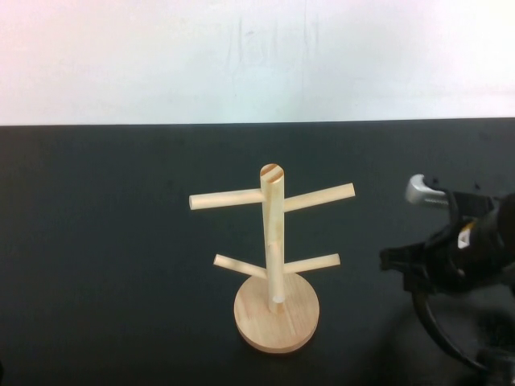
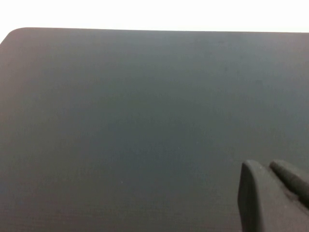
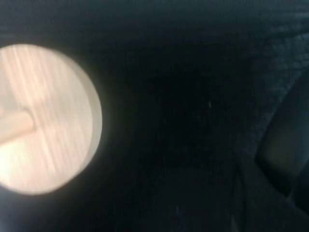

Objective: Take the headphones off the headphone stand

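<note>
The light wooden headphone stand point(image 1: 273, 241) stands mid-table with all its pegs bare. Its round base also shows in the right wrist view point(image 3: 53, 116). The black headphones point(image 1: 433, 328) are off the stand, to its right. Their thin curved band hangs down from my right gripper point(image 1: 400, 265) toward an ear cup at the view's lower right corner. My right gripper is shut on the band, low over the table and apart from the stand. My left gripper point(image 2: 273, 169) is shut and empty over bare black table, out of the high view.
The black table point(image 1: 121, 265) ends at a white wall point(image 1: 241, 56) at the back. The stand's pegs reach out left and right at two heights. The right arm's silver part point(image 1: 420, 191) sits to the right of the stand.
</note>
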{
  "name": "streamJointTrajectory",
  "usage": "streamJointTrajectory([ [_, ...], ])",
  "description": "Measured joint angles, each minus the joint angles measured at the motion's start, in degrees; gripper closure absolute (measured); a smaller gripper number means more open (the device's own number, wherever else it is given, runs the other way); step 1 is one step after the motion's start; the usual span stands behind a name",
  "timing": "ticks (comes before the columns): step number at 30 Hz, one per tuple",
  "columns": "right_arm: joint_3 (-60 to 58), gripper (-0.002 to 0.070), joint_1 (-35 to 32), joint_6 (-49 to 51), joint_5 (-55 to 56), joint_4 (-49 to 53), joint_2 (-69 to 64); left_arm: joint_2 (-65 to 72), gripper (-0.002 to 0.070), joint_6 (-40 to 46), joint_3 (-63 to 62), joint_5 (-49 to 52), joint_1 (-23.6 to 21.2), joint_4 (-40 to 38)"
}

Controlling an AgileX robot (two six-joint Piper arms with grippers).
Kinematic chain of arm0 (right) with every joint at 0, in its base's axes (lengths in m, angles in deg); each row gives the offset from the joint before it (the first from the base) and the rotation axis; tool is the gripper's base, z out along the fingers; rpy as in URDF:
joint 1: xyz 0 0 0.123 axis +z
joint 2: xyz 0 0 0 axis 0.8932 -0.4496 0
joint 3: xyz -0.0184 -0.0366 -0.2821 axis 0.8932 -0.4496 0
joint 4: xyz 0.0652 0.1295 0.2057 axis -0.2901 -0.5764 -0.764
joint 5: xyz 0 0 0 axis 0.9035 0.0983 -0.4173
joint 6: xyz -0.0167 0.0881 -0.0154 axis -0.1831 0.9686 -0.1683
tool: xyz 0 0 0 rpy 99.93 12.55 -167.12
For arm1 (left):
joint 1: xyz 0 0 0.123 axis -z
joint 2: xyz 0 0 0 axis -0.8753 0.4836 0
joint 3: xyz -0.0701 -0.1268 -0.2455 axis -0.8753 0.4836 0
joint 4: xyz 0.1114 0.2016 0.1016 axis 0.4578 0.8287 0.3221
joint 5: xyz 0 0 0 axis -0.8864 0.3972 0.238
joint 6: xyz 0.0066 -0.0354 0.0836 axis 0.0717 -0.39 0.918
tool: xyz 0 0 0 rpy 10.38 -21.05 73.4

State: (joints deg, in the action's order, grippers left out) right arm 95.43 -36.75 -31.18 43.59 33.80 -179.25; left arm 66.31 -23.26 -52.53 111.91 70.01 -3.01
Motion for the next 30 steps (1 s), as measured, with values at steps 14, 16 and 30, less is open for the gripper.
streamJointTrajectory([
  [14, 12.8, 0.0244, 0.0, -0.7, -14.4, 13.9, -0.4, 0.0, 0.0673, 0.0, 0.0, 0.0, 0.0, 0.0],
  [16, 16.3, 0.0339, 0.0, -0.8, -23.3, 21.0, -0.4, 0.0, 0.0673, 0.0, 0.0, 0.0, 0.0, 0.0],
  [30, 19.3, 0.0680, 0.0, -17.3, -33.6, 15.5, 18.1, 0.0, 0.0673, 0.0, 0.0, 0.0, 0.0, 0.0],
])
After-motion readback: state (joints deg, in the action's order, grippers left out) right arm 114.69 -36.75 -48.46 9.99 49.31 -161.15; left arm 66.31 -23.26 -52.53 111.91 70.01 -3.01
